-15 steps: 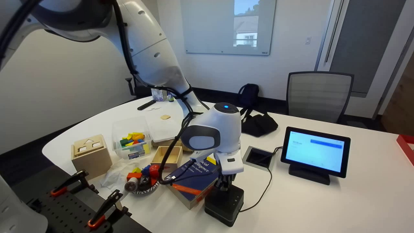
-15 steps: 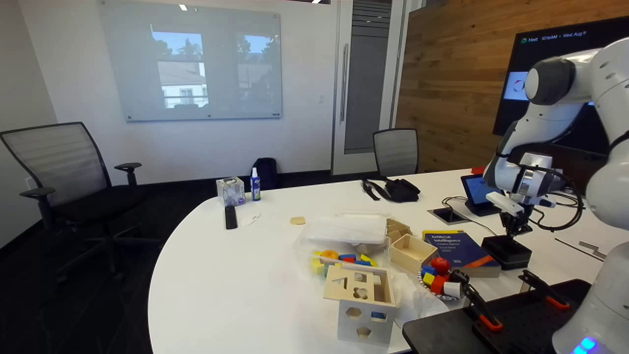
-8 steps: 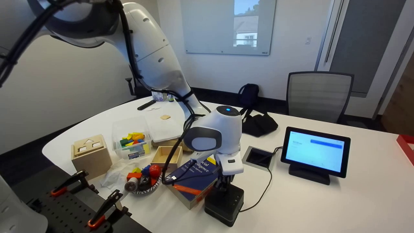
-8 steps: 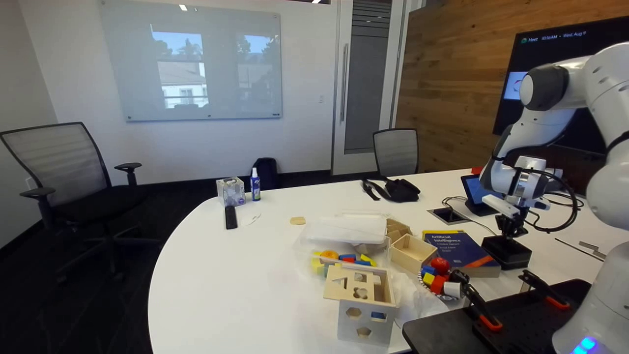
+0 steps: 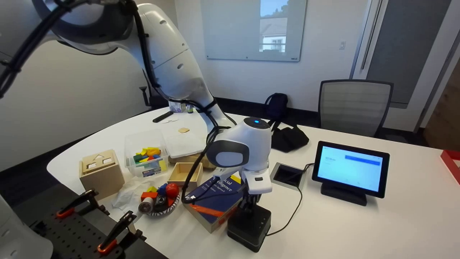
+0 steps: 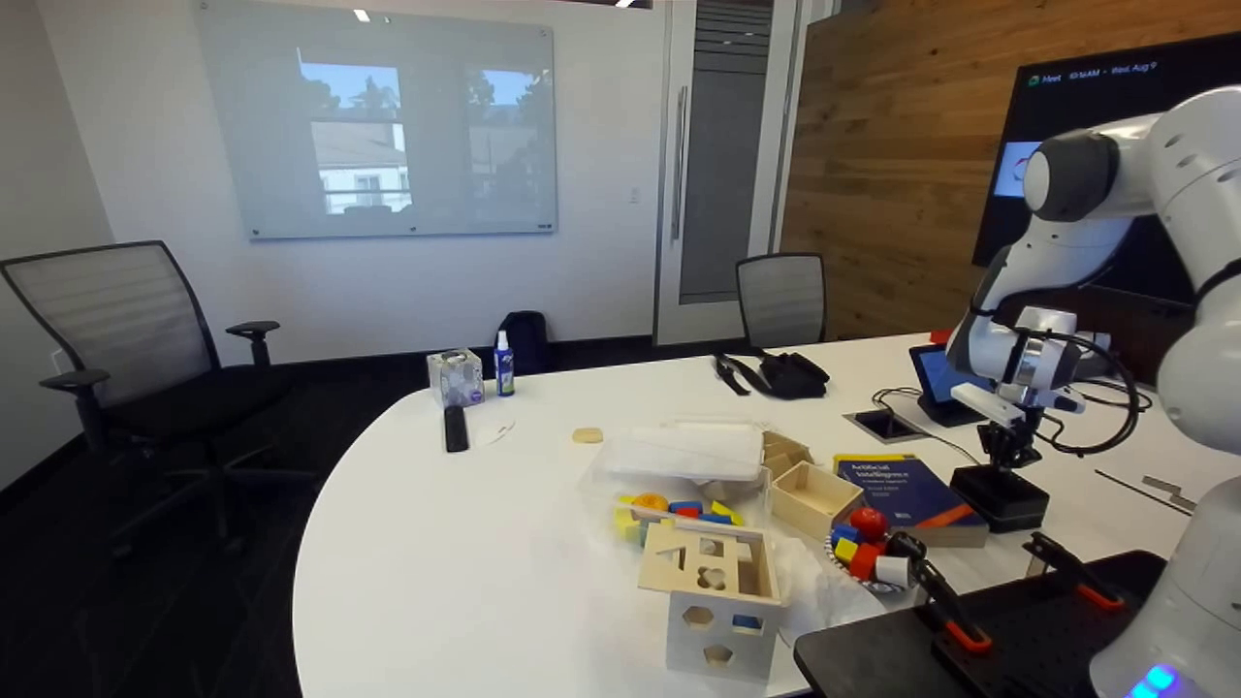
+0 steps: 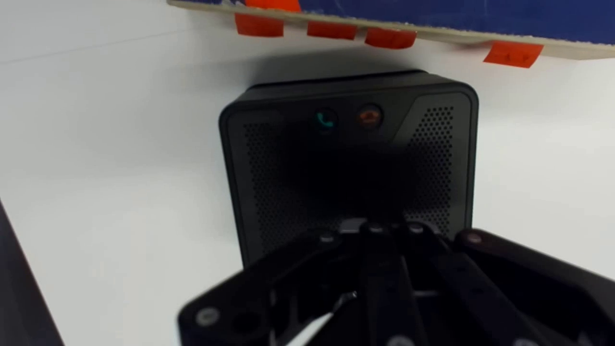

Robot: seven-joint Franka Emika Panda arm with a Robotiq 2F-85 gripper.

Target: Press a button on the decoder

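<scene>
The decoder [image 5: 241, 233] is a chunky matte-black box on the white table, with a thin black cable [image 5: 290, 220]. It also shows in an exterior view [image 6: 1008, 506] and in the wrist view [image 7: 262, 163]. Its top carries perforated speaker panels, a green phone button [image 7: 325, 120] and a red hang-up button [image 7: 370, 117] near the edge facing the book. My gripper [image 5: 248, 208] points down over the decoder's top, also in an exterior view [image 6: 1006, 460]. In the wrist view the gripper [image 7: 395, 226] looks shut and empty, lying below the buttons. Whether its tips touch the top is hidden.
The blue book [image 5: 215, 201] lies close beside the decoder. A tablet [image 5: 350, 167] stands by a table hatch [image 5: 303, 181]. A bowl of toy blocks [image 5: 161, 212], a small wooden box [image 5: 185, 172] and a clear bin [image 5: 143, 144] stand beyond the book.
The arm and gripper have shifted slightly over the decoder, a little to the right in an exterior view, mostly within the earlier half second. The decoder has not moved.
</scene>
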